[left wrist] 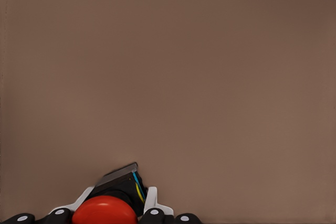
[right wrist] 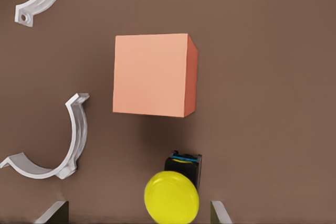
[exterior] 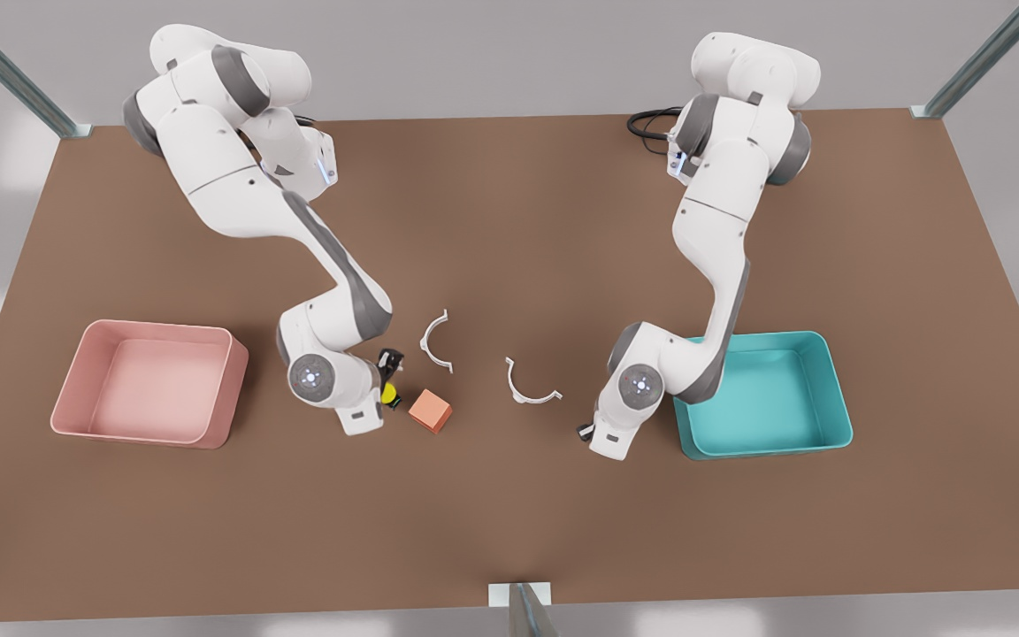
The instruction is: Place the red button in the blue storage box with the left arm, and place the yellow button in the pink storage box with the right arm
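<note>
Brown table [exterior: 509, 531] | left end effector [left wrist: 105, 217] seemingly gripping red button [left wrist: 104, 211]

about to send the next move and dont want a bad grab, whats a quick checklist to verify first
1. Left gripper jaws shut on the red round push button: ok.
2. Red button lifted off the brown table: cannot tell.
3. Right gripper jaws open on either side of the yellow round push button: ok.
4. Yellow button gripped: not ok, there is a gap on each side.
5. Orange cube apart from the yellow button: ok.
6. Blue plastic storage box and pink plastic storage box open: ok.
</note>
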{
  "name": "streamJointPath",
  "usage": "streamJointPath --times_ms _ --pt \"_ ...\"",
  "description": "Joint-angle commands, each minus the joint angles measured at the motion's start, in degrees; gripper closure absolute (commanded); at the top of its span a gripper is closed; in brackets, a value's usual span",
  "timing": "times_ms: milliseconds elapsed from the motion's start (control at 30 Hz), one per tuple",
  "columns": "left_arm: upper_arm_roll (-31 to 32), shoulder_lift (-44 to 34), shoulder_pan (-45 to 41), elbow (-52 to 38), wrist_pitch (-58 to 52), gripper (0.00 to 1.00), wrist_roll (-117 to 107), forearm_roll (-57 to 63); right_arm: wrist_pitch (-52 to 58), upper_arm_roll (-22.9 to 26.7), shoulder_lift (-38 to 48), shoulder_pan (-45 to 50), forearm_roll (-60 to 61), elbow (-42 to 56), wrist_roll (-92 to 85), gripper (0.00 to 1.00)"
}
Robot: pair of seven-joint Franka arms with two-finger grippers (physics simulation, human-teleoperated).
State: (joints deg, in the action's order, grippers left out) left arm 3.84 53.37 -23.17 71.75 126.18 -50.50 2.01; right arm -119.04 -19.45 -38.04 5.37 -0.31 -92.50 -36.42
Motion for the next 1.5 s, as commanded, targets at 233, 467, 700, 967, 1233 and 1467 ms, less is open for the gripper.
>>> streamJointPath --times_ms 233,467,700,967,1233,1467 --pt "-0.23 -14.60 3.04 5.67 -11.66 0.53 6.98 -0.25 -4.80 0.29 -1.42 0.60 -1.01 -0.40 -5.59 0.08" --pt "-0.06 -32.18 17.20 28.27 -3.66 0.53 37.84 -0.87 -5.59 0.55 -2.30 0.25 -4.26 -0.84 -5.68 0.25" --pt "-0.14 -30.87 23.79 34.25 1.70 0.53 47.25 -1.84 -8.93 0.55 -2.74 0.43 -4.70 -3.30 -5.94 0.24" --pt "-0.14 -29.72 24.05 34.42 1.70 0.00 47.34 -1.84 -11.74 0.55 -3.53 0.69 -4.70 -4.97 -5.94 0.24" --pt "-0.14 -30.69 23.88 34.34 1.09 0.00 46.64 -2.10 -12.44 0.55 -3.35 0.34 -4.70 -5.41 -6.29 0.43" --pt "0.12 -38.51 21.85 17.56 -20.62 0.00 45.84 -1.66 -9.81 0.03 -0.10 -1.51 -4.43 -5.93 -3.48 0.42"
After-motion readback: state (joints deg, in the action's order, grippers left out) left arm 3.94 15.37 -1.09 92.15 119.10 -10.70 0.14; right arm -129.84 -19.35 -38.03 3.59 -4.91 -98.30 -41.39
